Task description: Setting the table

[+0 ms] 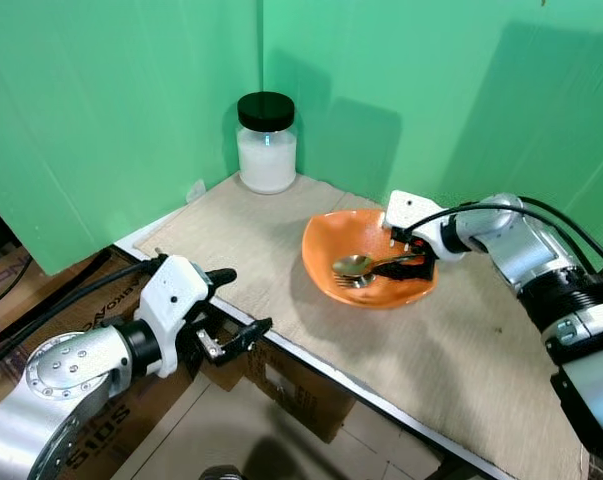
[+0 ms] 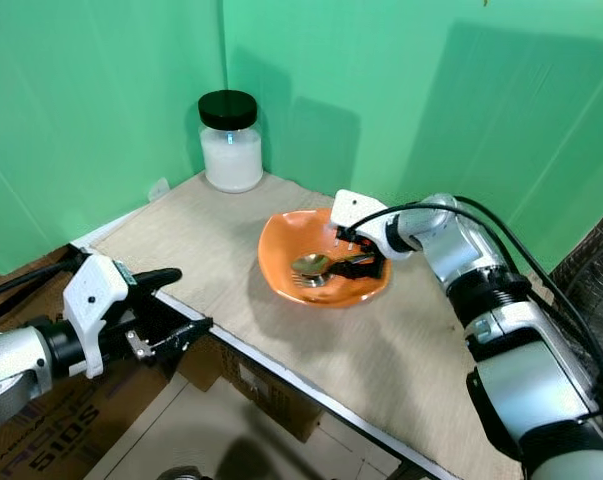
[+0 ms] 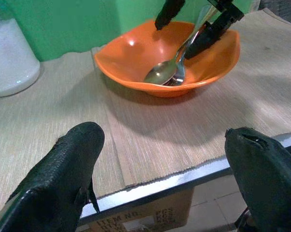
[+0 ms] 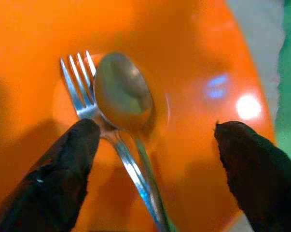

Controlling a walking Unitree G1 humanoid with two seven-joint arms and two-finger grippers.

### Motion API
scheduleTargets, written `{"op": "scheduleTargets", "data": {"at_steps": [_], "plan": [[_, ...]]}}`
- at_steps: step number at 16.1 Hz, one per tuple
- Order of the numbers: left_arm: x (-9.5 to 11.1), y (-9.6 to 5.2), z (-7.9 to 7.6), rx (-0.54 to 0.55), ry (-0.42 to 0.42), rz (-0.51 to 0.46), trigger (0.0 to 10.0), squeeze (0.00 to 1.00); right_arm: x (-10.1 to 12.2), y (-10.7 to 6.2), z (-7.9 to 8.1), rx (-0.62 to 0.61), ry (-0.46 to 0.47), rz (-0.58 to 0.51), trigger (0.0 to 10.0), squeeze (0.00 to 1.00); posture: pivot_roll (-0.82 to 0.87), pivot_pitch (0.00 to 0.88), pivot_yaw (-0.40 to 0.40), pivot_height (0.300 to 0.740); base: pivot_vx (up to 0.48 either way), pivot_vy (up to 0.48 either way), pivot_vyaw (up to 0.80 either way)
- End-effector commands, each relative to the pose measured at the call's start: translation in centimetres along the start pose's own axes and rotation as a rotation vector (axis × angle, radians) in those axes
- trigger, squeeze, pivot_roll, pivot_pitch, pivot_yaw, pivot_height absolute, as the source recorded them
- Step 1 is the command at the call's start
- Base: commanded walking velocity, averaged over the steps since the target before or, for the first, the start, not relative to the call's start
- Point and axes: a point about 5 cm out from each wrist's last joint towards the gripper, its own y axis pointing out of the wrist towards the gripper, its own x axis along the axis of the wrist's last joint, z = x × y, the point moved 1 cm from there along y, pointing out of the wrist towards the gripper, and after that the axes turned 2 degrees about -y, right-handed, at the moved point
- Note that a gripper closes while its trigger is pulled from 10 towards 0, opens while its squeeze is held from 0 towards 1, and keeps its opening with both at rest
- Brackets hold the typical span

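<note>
Table corner with a bowl, cutlery already inside it

Green walls [image 1: 121,110] back the corner, and the table [image 1: 461,370] has a beige mat over it, with cardboard boxes [image 1: 281,385] on the floor underneath. A jar [image 1: 267,142] with a black lid and white stuff in it stands way back in the corner. The orange bowl [image 1: 326,250] sits mid-table, with a spoon [image 4: 123,94] and fork [image 4: 77,89] lying in it side by side, the spoon partly over the fork. The right gripper [image 4: 152,166] reaches into the bowl with its fingers spread wide either side of the handles, not pinching them. The left gripper [image 3: 167,176] hangs off the table's front edge, fingers apart too, holding nothing.
</note>
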Motion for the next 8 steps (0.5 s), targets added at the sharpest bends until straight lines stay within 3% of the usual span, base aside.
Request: {"op": "scheduleTargets", "data": {"at_steps": [1,4,8], "plan": [[-0.02,0.08,-0.23,-0.012,0.009,-0.001,10.0,0.00,-0.03,-0.05,-0.30,0.005,0.022,0.022,0.0,0.00,0.14,0.000,-0.055,0.740,0.000,0.000,0.00],[-0.11,0.11,-0.38,-0.019,0.005,0.000,10.0,0.00,-0.07,0.07,-0.41,0.025,0.139,0.002,0.0,0.00,0.13,0.000,-0.056,0.740,0.000,0.000,0.00],[-0.17,0.17,-0.45,-0.027,-0.003,0.000,10.0,0.00,-0.13,0.55,-0.17,0.038,0.195,-0.004,0.0,0.00,0.13,0.000,-0.056,0.740,0.000,0.000,0.00]]}}
